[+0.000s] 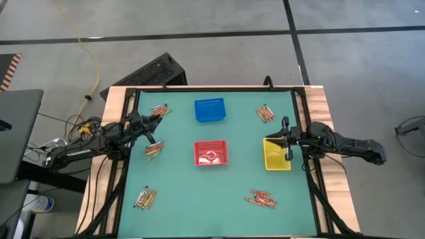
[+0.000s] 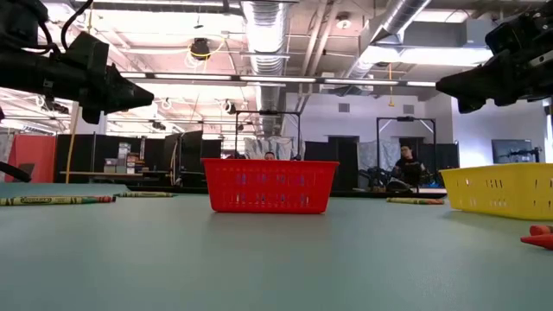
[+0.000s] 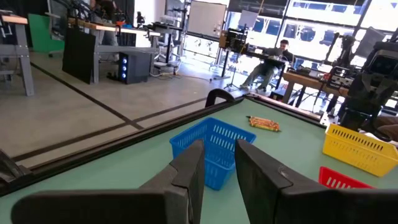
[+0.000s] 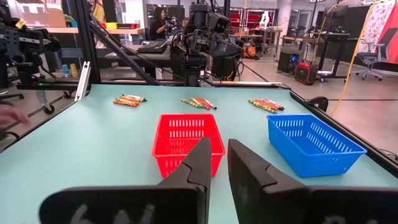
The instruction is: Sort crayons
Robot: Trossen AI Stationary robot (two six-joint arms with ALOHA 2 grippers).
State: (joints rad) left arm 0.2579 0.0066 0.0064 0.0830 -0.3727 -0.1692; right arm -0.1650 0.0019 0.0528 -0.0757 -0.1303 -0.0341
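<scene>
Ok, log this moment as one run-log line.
left gripper: raised by crayons, empty | right gripper: over yellow basket, empty | red basket: centre | blue basket: far side

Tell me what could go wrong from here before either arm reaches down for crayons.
1. The crayons lie in tight piles, like the mixed pile below the left end effector, so one grab may lift several colours.
2. The right end effector hangs over the yellow mesh basket's rim; descending could knock it.

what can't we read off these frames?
- Crayons: too small in the high view to count or tell single colours.
- Yellow basket: inside partly covered by the right claw; contents unclear.
- Blue basket: almost hidden behind the red basket in the low view.
</scene>
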